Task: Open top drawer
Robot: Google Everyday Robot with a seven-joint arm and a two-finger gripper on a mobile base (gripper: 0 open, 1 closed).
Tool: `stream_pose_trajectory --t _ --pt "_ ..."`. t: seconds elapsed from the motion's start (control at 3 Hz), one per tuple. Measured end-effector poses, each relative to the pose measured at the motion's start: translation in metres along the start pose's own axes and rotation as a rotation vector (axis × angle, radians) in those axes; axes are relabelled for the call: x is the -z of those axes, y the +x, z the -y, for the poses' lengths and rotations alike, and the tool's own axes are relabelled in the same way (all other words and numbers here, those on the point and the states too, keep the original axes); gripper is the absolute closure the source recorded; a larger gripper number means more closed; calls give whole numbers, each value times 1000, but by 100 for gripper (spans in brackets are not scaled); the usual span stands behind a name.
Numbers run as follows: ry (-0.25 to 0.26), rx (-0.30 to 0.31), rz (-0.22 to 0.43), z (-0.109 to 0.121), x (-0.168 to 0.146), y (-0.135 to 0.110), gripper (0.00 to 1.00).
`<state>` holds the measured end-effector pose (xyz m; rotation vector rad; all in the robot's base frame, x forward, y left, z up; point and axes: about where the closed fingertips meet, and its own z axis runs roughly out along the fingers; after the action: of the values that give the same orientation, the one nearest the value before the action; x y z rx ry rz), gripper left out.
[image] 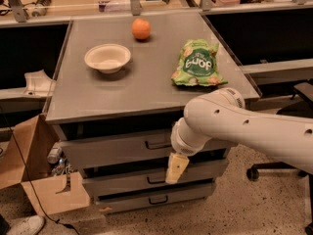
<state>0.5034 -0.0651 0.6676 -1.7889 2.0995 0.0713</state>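
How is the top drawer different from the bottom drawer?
The top drawer has a taller, wider front; the bottom drawer has a shorter, narrower one. The top drawer sits right under the tabletop; the bottom drawer is the lowest of the three. The end effector hangs in front of the middle drawer, between the two. Both are grey, each with a small dark handle in the middle.
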Motion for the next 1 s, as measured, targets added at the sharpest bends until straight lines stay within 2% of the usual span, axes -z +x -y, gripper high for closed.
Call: stream_pose_trajectory --t 0.67,1.0 --pt "-42 31 57 -16 9 2 0" --pt "-64 34 103 -26 33 2 0"
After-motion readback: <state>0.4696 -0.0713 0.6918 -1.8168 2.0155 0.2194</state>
